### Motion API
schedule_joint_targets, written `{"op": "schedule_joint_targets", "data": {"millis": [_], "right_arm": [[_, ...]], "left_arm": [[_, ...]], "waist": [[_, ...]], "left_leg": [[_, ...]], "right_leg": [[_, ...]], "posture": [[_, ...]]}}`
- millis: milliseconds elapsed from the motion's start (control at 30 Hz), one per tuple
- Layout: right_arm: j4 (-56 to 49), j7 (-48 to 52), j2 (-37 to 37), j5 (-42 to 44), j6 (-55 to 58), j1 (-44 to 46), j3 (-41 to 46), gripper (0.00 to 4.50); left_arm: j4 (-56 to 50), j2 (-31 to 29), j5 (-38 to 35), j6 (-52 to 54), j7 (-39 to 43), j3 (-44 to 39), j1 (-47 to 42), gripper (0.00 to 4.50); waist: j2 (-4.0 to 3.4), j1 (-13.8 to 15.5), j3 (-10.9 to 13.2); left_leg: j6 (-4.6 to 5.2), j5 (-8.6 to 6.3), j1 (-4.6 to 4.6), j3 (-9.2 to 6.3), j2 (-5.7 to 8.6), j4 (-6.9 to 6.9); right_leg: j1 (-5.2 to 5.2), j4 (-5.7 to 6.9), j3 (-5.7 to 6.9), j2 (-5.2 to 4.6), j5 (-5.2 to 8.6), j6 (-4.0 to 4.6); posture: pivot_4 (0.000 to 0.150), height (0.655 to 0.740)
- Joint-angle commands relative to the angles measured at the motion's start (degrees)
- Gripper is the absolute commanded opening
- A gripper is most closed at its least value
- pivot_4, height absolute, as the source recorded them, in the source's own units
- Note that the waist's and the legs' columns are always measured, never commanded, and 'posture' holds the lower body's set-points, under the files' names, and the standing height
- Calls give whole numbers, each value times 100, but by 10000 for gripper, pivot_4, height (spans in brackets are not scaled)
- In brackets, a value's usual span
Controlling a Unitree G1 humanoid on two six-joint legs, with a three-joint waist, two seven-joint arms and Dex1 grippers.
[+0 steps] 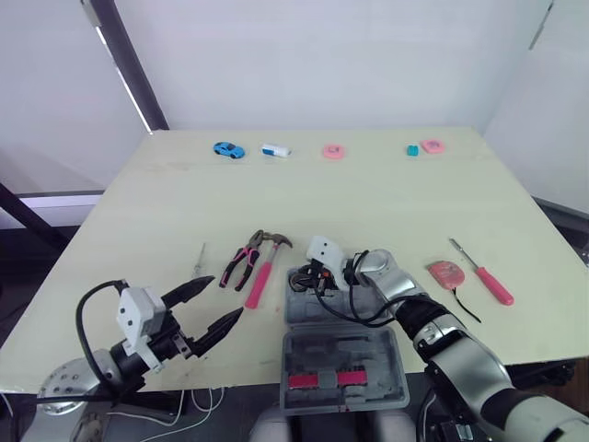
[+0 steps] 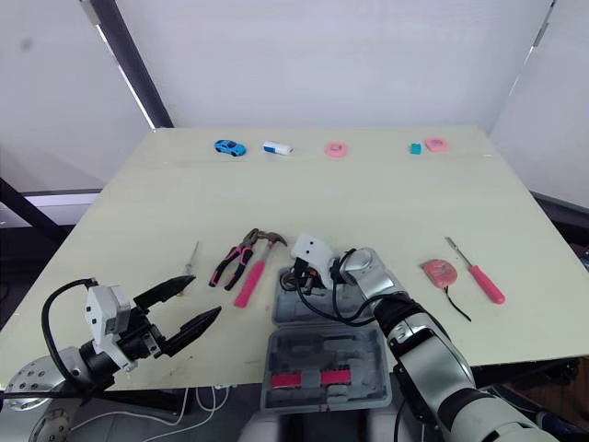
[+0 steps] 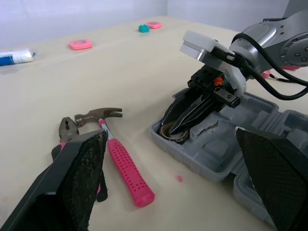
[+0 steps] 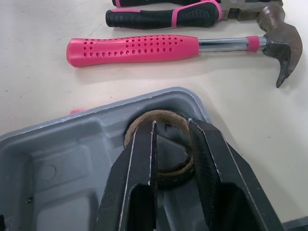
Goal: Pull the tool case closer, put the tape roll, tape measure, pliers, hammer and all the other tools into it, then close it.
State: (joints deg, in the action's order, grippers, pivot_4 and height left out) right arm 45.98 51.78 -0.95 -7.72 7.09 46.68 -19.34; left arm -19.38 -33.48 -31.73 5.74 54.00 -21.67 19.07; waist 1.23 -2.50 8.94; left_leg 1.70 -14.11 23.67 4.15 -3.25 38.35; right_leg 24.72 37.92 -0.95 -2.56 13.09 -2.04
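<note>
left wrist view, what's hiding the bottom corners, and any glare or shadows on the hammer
Left wrist view: the left end effector's own black fingers cover both lower corners, and the hammer casts only a faint, soft shadow. Right wrist view: the hammer's steel shaft shows a bright glint.

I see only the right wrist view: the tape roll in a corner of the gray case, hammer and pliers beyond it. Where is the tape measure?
Observer: The tape measure lies on the table, right of the tool case and apart from it.
Operator: Is the other arm free?
Observer: Yes, the left gripper is open and empty, near the table's front edge, before the pliers.
Operator: Are other tools out?
Observer: A pink-handled screwdriver lies right of the tape measure.
</note>
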Motion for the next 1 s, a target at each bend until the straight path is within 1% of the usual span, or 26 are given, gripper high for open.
{"op": "schedule_joint_targets", "data": {"millis": [33, 133, 267, 333, 400, 533, 700, 800, 900, 1000], "right_arm": [[-12, 4, -28, 3, 34, -99, -32, 10820], [-269, 52, -33, 164, -9, -58, 91, 10820], [-1768, 402, -221, 915, 199, -324, 521, 10820], [-2452, 416, -267, 1341, 432, -608, 786, 10820], [-3233, 195, -453, 1614, 610, -1109, 1121, 10820], [-4281, 50, -1048, 1954, 566, -2065, 1642, 10820], [-4873, -35, -1876, 2400, 468, -3047, 2482, 10820], [-4953, -2, -2334, 2587, 335, -3701, 3007, 10820], [-4927, -27, -2628, 2731, 121, -4274, 3465, 10820], [-4909, -7, -2774, 2917, -16, -4682, 3772, 10820]], "left_arm": [[-103, -26, -39, -57, 29, -15, 26, 45000], [-123, -26, -43, -51, 22, -16, 36, 45000], [-104, -29, -89, -28, -9, -99, 34, 45000], [-85, 10, -99, -15, -97, -144, 8, 45000], [24, 61, -129, -1, -208, -188, -102, 45000], [271, 146, -139, 30, -379, -228, -297, 45000], [662, 151, -16, -77, -518, -399, -352, 45000], [888, 134, 3, -110, -558, -517, -359, 45000], [1093, 96, 72, -167, -564, -569, -334, 45000], [1205, 73, 129, -205, -546, -594, -302, 45000]], "waist": [[1, 0, 0], [0, 0, 0], [-1, 16, 5], [-1, 19, 5], [3, 25, 3], [6, 107, 2], [7, 138, 3], [9, 145, 3], [10, 187, 3], [11, 176, 3]], "left_leg": [[0, 0, 0, -3, 0, 0], [0, 0, 2, -3, 0, 0], [0, 0, 10, -4, -1, -2], [0, -1, 14, -7, -2, -3], [0, -1, 9, -7, -2, -3], [0, -1, 14, -3, -2, -3], [1, -1, 10, 7, 7, -2], [1, -1, 7, 9, -1, -3], [1, -1, 10, 10, -1, -3], [1, -1, 11, 12, 0, -2]], "right_leg": [[0, 0, -1, -1, 0, 0], [1, -2, -1, -1, 0, 0], [5, -5, 1, -1, 0, 0], [6, -7, 4, -2, -1, -4], [4, -7, 3, -3, 0, -3], [0, -12, 14, -10, 1, -3], [0, -19, -2, -9, 1, -4], [1, -18, 0, 6, 3, -3], [0, -18, 3, 10, 4, -2], [0, -21, -4, 7, 4, -3]], "posture": [[1500, 7395], [1500, 7395], [1500, 7395], [1500, 7395], [1500, 7395], [1500, 7395], [1500, 7395], [1500, 7395], [1500, 7395], [1500, 7395]]}}
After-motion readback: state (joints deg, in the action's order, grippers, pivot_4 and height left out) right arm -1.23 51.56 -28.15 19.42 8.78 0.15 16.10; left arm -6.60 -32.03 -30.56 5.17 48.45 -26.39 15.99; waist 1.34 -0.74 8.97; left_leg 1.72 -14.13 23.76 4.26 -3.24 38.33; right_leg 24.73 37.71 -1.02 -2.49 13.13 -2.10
